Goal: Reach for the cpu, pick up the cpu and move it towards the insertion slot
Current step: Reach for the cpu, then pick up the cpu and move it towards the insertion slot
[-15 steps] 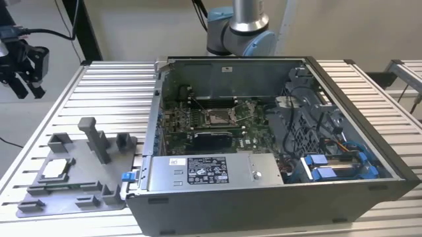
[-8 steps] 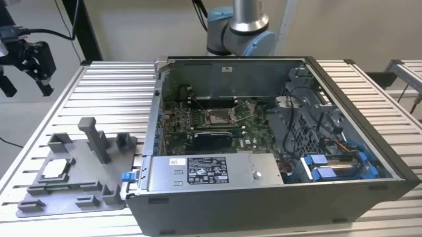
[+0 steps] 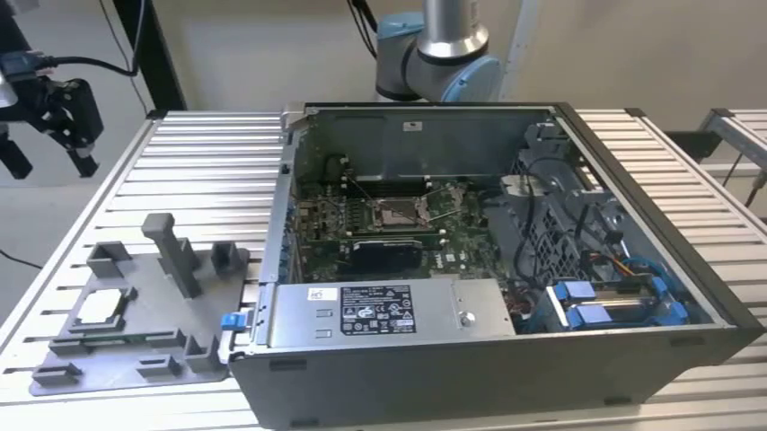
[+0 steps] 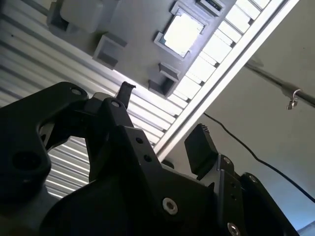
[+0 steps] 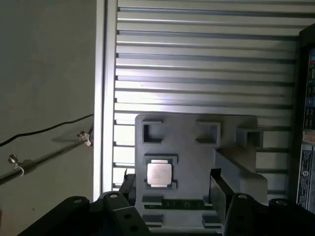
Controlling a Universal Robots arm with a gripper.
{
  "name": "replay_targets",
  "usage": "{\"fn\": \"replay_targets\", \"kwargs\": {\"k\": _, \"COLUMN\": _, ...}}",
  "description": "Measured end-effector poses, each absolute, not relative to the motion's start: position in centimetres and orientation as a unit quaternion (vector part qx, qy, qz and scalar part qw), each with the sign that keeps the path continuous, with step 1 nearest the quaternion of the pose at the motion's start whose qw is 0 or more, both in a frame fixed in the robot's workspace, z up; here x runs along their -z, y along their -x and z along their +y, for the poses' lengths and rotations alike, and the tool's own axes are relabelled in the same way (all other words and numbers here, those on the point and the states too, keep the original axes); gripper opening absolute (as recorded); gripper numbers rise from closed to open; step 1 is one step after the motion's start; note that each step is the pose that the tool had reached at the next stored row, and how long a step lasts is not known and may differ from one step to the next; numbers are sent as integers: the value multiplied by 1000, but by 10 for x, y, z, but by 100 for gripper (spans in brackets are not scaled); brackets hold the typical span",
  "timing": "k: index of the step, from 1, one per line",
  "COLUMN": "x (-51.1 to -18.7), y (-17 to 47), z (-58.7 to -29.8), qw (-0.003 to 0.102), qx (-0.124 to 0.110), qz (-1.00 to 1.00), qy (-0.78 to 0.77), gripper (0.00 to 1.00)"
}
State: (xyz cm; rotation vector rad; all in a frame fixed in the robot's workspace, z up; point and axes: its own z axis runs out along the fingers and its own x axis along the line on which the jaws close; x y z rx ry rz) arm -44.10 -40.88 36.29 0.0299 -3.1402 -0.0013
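Observation:
The cpu [image 3: 102, 307] lies flat in a pocket of the grey tray [image 3: 168, 359], at the exterior view's left on the ribbed table. Its silvery top also shows in both wrist views [image 4: 183, 33] [image 5: 159, 173]. My gripper [image 3: 50, 162] hangs high near the table's far left corner, well apart from the cpu. It is open, its black fingers [image 4: 201, 147] spread with nothing between them [image 5: 172, 189]. The insertion slot [image 3: 396, 211] is the shiny framed socket on the green board inside the open computer case.
Grey posts [image 3: 174, 251] stand up from the tray beside the cpu. The open case [image 3: 623, 350] takes up the table's right half, with a silver power-supply box [image 3: 383, 310] and a long black card [image 3: 381, 256] near the socket. The arm's base [image 3: 437, 54] stands behind the case.

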Motion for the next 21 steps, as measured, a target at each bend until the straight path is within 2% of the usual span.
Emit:
{"fn": "replay_targets", "kwargs": {"k": 7, "x": -350, "y": 441, "z": -415, "qw": 1, "qx": 0, "qz": -1000, "qy": -10, "gripper": 100}}
{"fn": "replay_targets", "kwargs": {"k": 15, "x": -336, "y": 441, "z": -436, "qw": 1, "qx": 0, "qz": -1000, "qy": -10, "gripper": 100}}
{"fn": "replay_targets", "kwargs": {"k": 21, "x": -325, "y": 445, "z": -438, "qw": 1, "qx": 0, "qz": -1000, "qy": -10, "gripper": 100}}
